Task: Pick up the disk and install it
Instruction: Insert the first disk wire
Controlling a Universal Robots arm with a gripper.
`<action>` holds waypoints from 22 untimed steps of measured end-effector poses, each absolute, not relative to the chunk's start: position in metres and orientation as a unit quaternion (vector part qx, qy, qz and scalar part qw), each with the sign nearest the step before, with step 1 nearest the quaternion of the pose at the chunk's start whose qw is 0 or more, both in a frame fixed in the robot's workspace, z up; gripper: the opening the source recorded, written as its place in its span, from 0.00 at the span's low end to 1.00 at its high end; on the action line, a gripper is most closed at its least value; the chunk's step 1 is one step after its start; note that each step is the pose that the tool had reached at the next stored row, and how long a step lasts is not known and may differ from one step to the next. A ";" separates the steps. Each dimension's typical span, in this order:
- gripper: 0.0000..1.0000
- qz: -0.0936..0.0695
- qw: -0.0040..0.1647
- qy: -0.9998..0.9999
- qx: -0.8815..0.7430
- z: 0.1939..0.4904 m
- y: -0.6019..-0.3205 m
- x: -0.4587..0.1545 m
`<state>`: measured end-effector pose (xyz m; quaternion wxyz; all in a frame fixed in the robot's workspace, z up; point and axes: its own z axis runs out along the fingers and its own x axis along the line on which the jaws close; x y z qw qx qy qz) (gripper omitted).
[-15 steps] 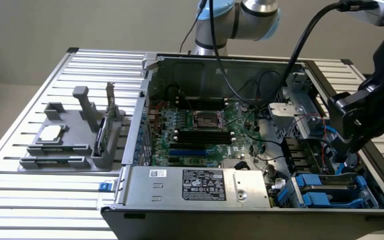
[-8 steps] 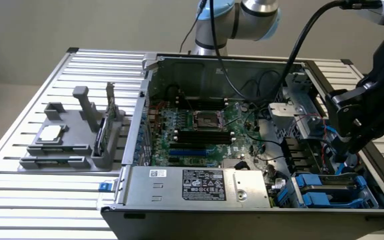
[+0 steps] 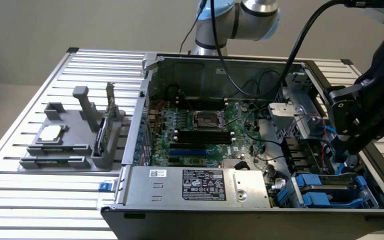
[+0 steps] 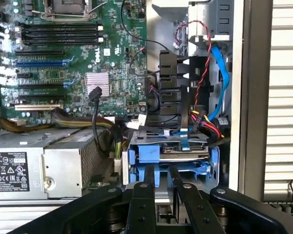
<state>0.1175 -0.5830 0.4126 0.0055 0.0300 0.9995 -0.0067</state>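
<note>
Gripper [image 4: 161, 173] hovers above the disk [image 4: 168, 153], above its blue carrier. I can't tell whether it is gripping or loose. Board [image 4: 63, 73] reads DELL; supply label [image 4: 10, 168] is too small to read.

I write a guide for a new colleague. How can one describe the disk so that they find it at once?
Find the open computer case on the slatted table. In its near corner at the exterior view's right, beside the grey power supply with a printed label, sits the disk. A bright blue plastic carrier frames it, unlike the grey metal around.
</note>
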 end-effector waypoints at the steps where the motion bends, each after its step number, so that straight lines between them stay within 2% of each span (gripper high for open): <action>1: 0.25 -0.007 0.005 0.999 0.038 0.413 -0.583 0.117; 22: 0.25 -0.007 0.004 0.978 0.209 0.412 -0.583 0.117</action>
